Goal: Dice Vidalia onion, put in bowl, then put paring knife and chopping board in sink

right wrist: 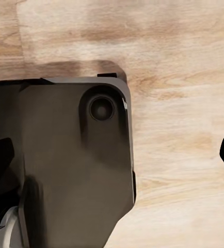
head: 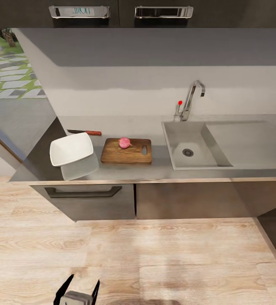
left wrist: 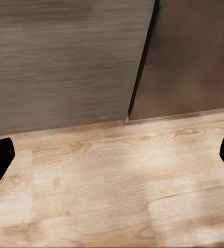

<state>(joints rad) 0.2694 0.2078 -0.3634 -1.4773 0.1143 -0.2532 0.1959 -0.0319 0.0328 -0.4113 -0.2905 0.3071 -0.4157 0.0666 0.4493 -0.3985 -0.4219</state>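
Note:
The Vidalia onion [head: 124, 142] sits whole on the brown chopping board [head: 126, 152], which lies on the grey countertop [head: 154, 127] just left of the sink [head: 178, 137]. The paring knife [head: 85, 132] lies flat behind the white bowl [head: 71, 149], its red handle pointing toward the board. The bowl stands at the counter's left end. My left gripper [head: 79, 292] hangs low over the floor, far from the counter, and stands open with nothing in it [left wrist: 112, 160]. In the right wrist view my right gripper [right wrist: 114, 155] is open too, above my own dark base.
A chrome faucet [head: 191, 99] with a small red knob [head: 180, 102] rises behind the basin; a flat drainboard [head: 248, 142] extends to its right. Dark cabinets with a drawer handle [head: 83, 192] stand below the counter. Wooden floor [head: 154, 254] separates me from them.

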